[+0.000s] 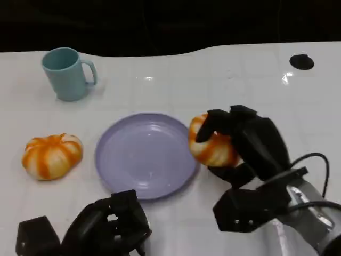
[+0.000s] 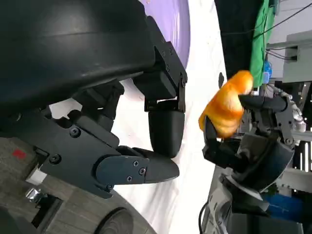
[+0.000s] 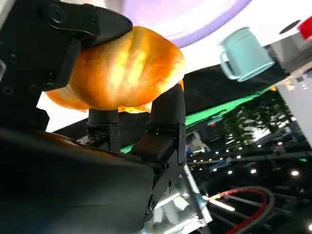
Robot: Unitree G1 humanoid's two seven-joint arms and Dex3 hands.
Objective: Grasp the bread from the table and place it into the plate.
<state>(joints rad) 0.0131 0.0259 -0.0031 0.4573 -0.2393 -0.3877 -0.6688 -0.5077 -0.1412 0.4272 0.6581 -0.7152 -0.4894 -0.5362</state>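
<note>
My right hand (image 1: 250,145) grips an orange, white-streaked bread roll (image 1: 214,150) just above the table, at the right rim of the lilac plate (image 1: 109,157). The right wrist view shows the roll (image 3: 122,73) clamped between black fingers (image 3: 165,117), with the plate (image 3: 180,14) just past it. From the left wrist view the held roll (image 2: 226,107) and my right hand (image 2: 258,151) appear beyond the plate's edge (image 2: 170,19). My left hand (image 1: 106,226) hangs low in front of the plate, holding nothing, its fingers (image 2: 165,126) together.
A second orange striped roll (image 1: 51,154) lies on the white table left of the plate. A teal mug (image 1: 66,73) stands at the back left, also seen as the mug (image 3: 243,53). A black round spot (image 1: 301,62) marks the far right.
</note>
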